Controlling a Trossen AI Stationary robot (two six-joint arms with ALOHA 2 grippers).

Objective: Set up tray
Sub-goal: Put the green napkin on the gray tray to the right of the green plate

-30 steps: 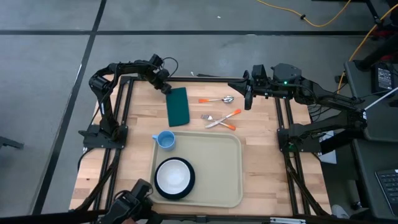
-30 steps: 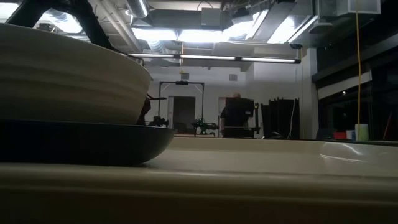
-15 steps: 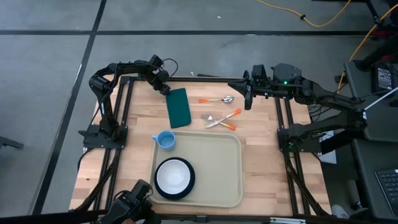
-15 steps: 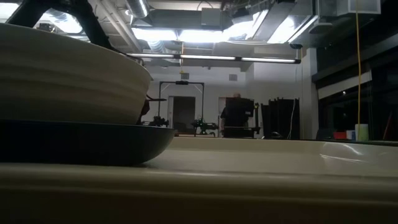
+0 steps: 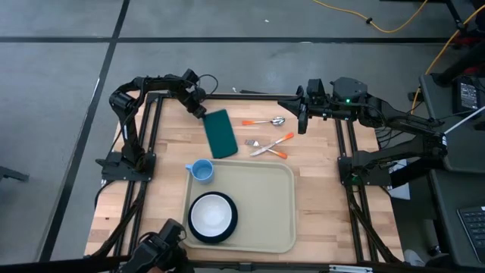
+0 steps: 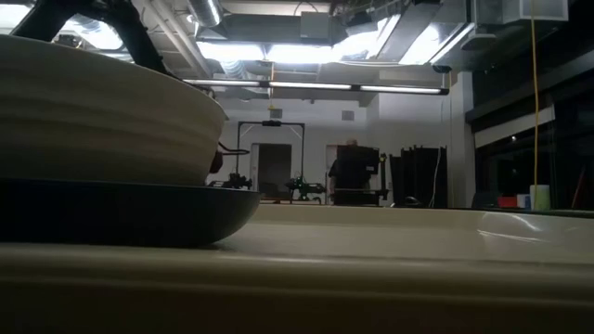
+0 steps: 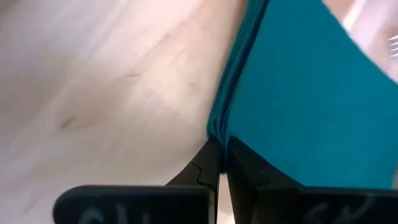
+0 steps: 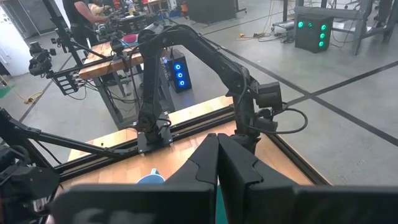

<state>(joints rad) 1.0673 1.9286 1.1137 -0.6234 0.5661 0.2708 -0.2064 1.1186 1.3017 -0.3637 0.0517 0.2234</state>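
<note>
Pinching the far corner of the dark green napkin [image 5: 220, 134], the left gripper [image 5: 198, 108] has its two fingers [image 7: 208, 168] pressed together on the folded cloth edge, as the left wrist view shows. The tray [image 5: 265, 216] lies just beside the napkin, on the side nearer the camera's bottom edge, with a blue cup [image 5: 201, 171] at its corner and a white bowl on a dark plate [image 5: 213, 217] inside it. To do this step well, I think the arm should lift the cloth only a little and carry it flat, so the folds do not open, then lay it on the bare part of the tray beside the bowl. The raised rim of the tray must be cleared, and also the cup, which stands in the tray's corner nearest the napkin. On the other side of the napkin lie a spoon [image 5: 265, 121] and more cutlery with orange handles [image 5: 269, 146], near but apart. The right gripper [image 5: 301, 120] hangs closed and empty beyond the spoon, so it leaves room.
</note>
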